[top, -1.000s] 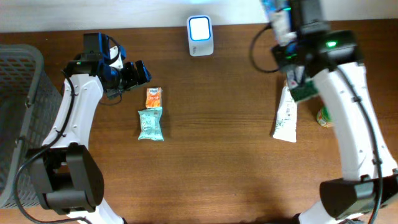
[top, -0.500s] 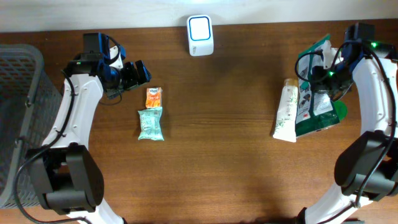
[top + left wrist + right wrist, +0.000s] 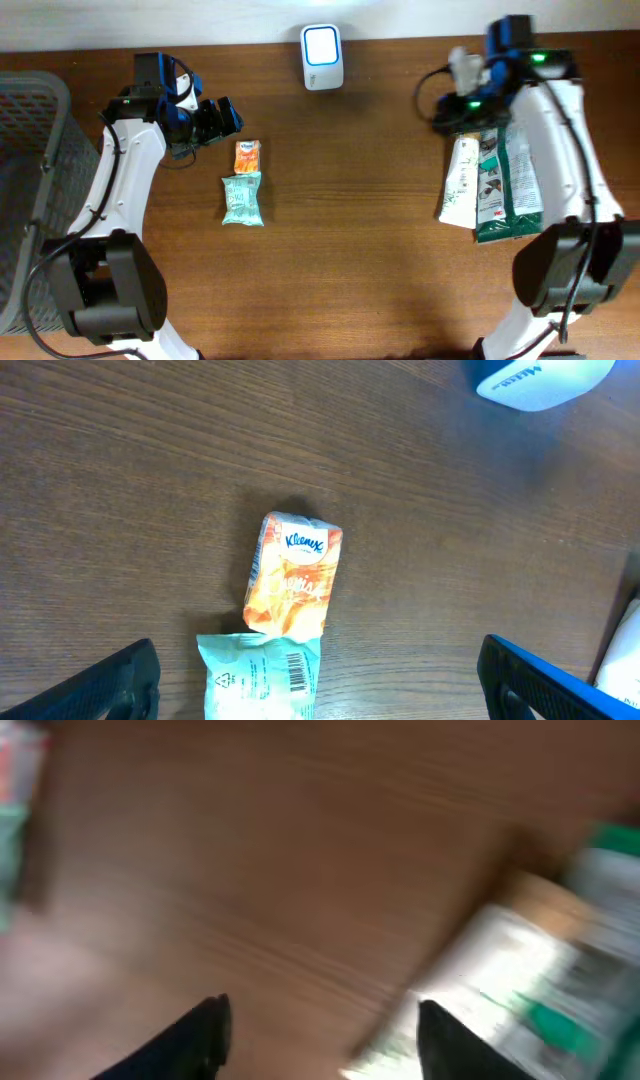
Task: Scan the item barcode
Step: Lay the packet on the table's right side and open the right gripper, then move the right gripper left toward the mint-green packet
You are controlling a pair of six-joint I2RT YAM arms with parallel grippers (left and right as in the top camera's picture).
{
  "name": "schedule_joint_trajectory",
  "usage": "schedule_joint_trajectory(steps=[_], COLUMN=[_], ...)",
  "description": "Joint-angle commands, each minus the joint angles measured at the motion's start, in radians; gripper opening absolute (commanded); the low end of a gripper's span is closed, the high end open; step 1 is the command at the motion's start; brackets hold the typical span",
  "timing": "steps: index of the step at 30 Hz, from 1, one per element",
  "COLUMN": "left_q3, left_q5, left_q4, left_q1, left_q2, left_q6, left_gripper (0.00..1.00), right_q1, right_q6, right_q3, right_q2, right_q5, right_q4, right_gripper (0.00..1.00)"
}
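A wooden bench (image 3: 360, 250) seen from above, with a white scanner (image 3: 322, 57) at its far edge. The right end effector (image 3: 318, 1032) was open and empty above the far ends of a green bag (image 3: 507, 190) and a white tube (image 3: 458, 190), which lay touching. The left end effector (image 3: 213, 122) was open, near a tissue pack (image 3: 293, 573) and a teal pack (image 3: 262, 678) with its barcode up. Likely best: grip an item by its edge, leave the barcode uncovered, and turn it towards the scanner.
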Motion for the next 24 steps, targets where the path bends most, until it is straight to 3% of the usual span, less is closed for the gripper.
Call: schedule_joint_trajectory(steps=[1,6,7,8,14,19,21,24], left_q3=[0.006,0.005,0.006,0.006,0.006,0.069,0.151,0.241], left_q5=[-0.003,-0.003,-0.003,-0.003,-0.023,-0.048,-0.109,-0.187], left_q4=[-0.001,-0.001,-0.001,-0.001,-0.008,-0.045,-0.116,-0.193], left_q1=[0.001,0.001,0.001,0.001,0.001,0.046,0.097,0.135], left_q2=[-0.002,-0.002,-0.002,-0.002,-0.002,-0.01,-0.021,-0.021], left_q6=[0.009,0.009,0.009,0.009,0.009,0.032,0.032,0.066], left_gripper=[0.99,0.99,0.99,0.99,0.99,0.99,0.93,0.9], right_q1=[0.129,0.259,0.281,0.308,0.455,0.488,0.494,0.539], right_q6=[0.018,0.217,0.22,0.22,0.225,0.439,0.542,0.582], right_q3=[0.011,-0.018,-0.018,-0.018,-0.019,-0.019,-0.019,-0.019], right_q2=[-0.005,0.021,0.032,0.047,0.1,0.147,0.163,0.188], right_q5=[-0.136,-0.14,-0.143,-0.143,-0.164,-0.161,-0.164,-0.158], right_q4=[0.043,0.111,0.12,0.13,0.178,0.271,0.298,0.332], right_gripper=[0.72,0.72,0.77,0.96,0.99,0.8,0.74,0.67])
